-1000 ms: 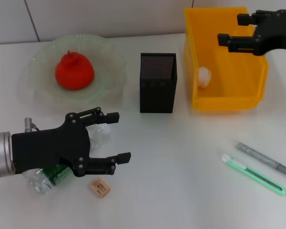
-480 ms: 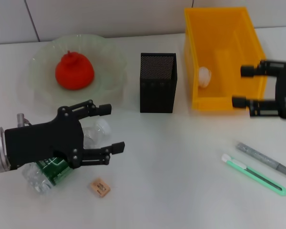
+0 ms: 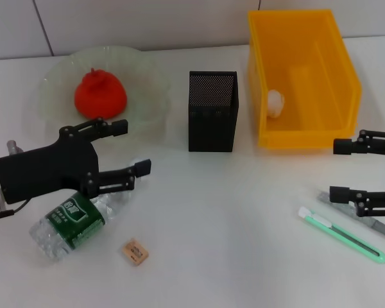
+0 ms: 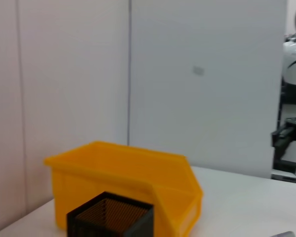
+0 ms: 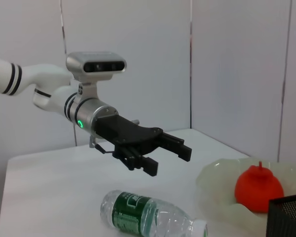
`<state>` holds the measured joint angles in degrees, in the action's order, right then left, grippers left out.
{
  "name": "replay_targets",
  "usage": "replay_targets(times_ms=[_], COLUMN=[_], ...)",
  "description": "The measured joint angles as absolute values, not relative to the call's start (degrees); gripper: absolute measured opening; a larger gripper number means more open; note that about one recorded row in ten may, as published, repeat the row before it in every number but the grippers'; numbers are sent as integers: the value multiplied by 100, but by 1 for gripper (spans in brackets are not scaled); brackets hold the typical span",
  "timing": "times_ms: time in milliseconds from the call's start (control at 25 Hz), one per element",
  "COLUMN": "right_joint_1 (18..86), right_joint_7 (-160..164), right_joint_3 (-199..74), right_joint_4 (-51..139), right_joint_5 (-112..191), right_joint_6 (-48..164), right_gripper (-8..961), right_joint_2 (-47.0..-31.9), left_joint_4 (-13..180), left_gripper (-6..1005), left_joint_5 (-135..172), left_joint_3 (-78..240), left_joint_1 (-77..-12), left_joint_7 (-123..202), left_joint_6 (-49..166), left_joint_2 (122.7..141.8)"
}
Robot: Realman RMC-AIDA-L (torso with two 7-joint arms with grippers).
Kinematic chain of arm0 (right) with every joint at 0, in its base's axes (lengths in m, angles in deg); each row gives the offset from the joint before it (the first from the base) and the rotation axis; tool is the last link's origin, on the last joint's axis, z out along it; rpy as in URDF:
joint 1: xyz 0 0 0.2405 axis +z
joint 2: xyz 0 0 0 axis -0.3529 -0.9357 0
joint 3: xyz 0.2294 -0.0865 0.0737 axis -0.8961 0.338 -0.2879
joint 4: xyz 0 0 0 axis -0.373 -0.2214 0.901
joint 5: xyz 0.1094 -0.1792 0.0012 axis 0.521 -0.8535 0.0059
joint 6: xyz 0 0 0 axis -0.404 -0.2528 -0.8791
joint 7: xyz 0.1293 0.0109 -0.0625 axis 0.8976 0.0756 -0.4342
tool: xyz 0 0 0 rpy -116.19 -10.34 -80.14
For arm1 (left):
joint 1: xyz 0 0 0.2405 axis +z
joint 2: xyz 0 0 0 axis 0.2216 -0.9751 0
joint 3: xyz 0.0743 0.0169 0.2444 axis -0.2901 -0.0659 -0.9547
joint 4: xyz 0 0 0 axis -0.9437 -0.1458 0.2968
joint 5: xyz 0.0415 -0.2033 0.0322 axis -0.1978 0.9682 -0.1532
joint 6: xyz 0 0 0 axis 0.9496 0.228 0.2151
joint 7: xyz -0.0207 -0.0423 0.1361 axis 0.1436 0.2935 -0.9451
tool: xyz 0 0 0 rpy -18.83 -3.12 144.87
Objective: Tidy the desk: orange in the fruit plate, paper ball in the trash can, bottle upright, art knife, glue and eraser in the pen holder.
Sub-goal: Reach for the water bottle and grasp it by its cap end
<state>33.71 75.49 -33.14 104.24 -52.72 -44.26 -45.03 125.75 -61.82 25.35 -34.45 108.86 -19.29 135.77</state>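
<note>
The orange (image 3: pixel 100 95) sits in the pale green fruit plate (image 3: pixel 51 83). A white paper ball (image 3: pixel 275 102) lies inside the yellow bin (image 3: pixel 301 131). The clear bottle (image 3: pixel 74 221) with a green label lies on its side at the front left. My left gripper (image 3: pixel 135 146) hovers open and empty just behind the bottle; it also shows in the right wrist view as the left gripper (image 5: pixel 170 162) above the bottle (image 5: pixel 148 217). The tan eraser (image 3: pixel 135 251) lies in front. My right gripper (image 3: pixel 337 170) is open over the end of the grey glue stick (image 3: pixel 366 221), beside the green art knife (image 3: pixel 343 234).
The black mesh pen holder (image 3: pixel 212 110) stands in the middle of the white desk, between the plate and the bin. The left wrist view shows the pen holder (image 4: pixel 111 217) in front of the yellow bin (image 4: pixel 128 177).
The left gripper has drawn back toward the plate, uncovering the bottle. The right gripper has come from above the bin down to the glue and art knife.
</note>
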Motion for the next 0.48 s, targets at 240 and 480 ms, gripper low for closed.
replay_targets(times_ms=[240, 480], right_joint_1=[3368, 3370], right_joint_7=[7402, 7090], right_joint_3=[-3625, -3946], right_joint_4=[10077, 9643], right_joint_5=[-5272, -5272], right_joint_6=[-4444, -4435], right_gripper=[754, 754], right_joint_2=[-4471, -4422], left_joint_4=[12633, 13251], left_gripper=[863, 863], left_joint_5=[-6186, -6194], left_joint_3=[2441, 1921], left_joint_1=[-3475, -3291], left_joint_7=[11165, 11797], left_joint_6=[-1587, -933], left_joint_2=[13596, 13603])
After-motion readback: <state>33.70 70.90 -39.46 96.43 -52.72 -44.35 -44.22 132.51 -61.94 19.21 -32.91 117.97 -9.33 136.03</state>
